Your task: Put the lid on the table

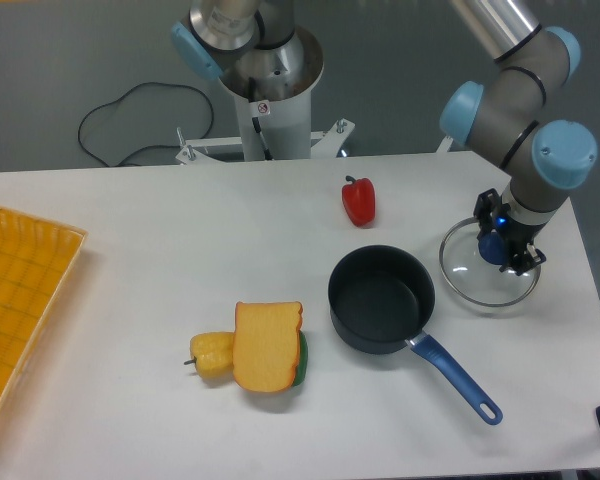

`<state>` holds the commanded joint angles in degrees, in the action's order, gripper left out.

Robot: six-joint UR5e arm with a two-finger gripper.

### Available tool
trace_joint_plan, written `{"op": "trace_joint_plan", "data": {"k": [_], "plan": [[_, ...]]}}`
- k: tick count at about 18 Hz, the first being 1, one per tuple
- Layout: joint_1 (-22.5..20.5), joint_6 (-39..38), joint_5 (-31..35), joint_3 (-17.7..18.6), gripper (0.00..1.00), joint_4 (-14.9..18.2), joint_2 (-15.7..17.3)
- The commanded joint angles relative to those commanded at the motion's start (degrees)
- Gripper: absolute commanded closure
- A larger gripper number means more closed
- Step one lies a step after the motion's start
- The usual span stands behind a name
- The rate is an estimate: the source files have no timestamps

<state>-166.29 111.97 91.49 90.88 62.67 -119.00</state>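
Observation:
The lid (472,274) is a round clear glass disc with a thin metal rim, at the right side of the white table (130,230), just right of the dark saucepan (381,299). It looks level and close to or on the tabletop; I cannot tell whether it touches. My gripper (500,250) points down over the lid's centre and stands around the blue knob (491,248). The fingers are about half open around the knob, apparently not shut on it.
The saucepan has a blue handle (458,377) pointing to the front right. A red pepper (358,200) stands behind it. A toy sandwich (267,346) and a yellow piece (212,357) lie front centre. A yellow-orange gridded tray (15,300) is at the left edge.

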Motion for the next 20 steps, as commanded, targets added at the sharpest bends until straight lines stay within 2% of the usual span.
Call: {"op": "trace_joint_plan", "data": {"k": [20], "plan": [[0.2, 0.0, 0.1, 1.3, 0.43, -0.2, -0.5]]}}
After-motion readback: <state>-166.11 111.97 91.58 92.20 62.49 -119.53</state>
